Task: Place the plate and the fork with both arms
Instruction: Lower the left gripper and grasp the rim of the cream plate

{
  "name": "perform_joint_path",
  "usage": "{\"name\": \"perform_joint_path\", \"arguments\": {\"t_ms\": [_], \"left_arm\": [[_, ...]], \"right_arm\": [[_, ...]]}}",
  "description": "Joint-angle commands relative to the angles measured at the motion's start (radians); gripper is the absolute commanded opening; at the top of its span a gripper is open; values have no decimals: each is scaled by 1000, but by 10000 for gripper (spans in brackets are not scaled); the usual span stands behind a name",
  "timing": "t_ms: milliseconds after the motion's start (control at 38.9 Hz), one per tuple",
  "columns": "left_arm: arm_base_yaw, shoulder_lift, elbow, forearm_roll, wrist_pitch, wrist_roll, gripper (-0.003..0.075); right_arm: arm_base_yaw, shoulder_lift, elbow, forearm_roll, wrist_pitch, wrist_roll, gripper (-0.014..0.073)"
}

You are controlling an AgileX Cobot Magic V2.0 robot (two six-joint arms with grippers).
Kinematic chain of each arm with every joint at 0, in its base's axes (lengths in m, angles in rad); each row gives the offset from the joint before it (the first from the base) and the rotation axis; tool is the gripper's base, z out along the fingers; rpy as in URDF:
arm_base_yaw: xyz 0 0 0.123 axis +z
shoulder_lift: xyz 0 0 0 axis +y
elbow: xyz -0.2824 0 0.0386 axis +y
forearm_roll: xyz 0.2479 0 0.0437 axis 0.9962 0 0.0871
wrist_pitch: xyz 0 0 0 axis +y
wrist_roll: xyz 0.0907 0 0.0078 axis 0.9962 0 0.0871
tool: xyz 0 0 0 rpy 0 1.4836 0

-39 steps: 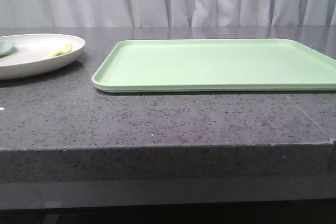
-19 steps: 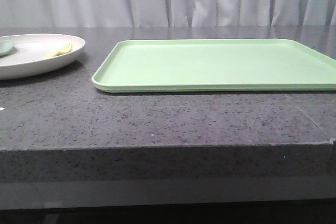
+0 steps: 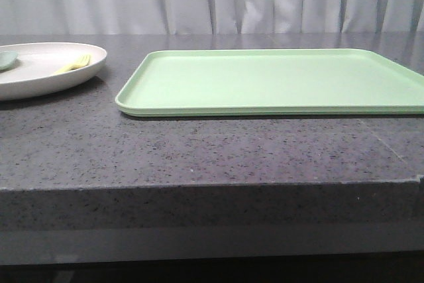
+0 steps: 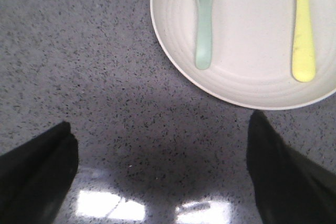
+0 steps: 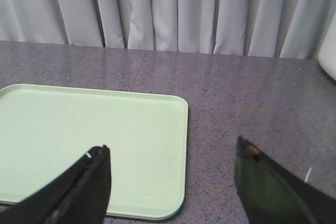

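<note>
A: Where are your plate (image 4: 252,51) and fork (image 4: 303,30)?

B: Plate's on the table (image 3: 199,150), left of the light green tray (image 3: 278,81), apart from it. Your fork lies flat inside the plate, beside the grey-green spoon (image 4: 203,17), not touching it.

A: Grippers?

B: Your left gripper (image 4: 157,174) is spread wide over bare table just beside the plate rim, holding nothing. Right gripper (image 5: 170,187) also wide apart, empty, above the tray's corner.
</note>
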Motion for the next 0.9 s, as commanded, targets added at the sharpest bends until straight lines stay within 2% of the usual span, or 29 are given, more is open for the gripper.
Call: {"name": "perform_joint_path", "arguments": {"t_ms": [0,129,257,591,745,874], "left_arm": [[75,73,-67,-184,-34,113,630],[160,174,-89,-403,-34,226,630],[214,265,-90,-540,-58,284,630],[219,434,-90,-671,-171,284,630],[216,478,-90,-763,-179,289,624],[215,516,-90,-785,-179,297,538]], "right_arm": [[-6,14,-29,-1,-85,-7,525],[-6,14,-29,-1,-85,-7,525],[-6,14,-29,-1,-85,-7,525],[-6,14,-29,-1,-86,-7,525],[-6,14,-29,-1,-86,-7,525],[-6,14,-29,-1,-86,-7,525]]}}
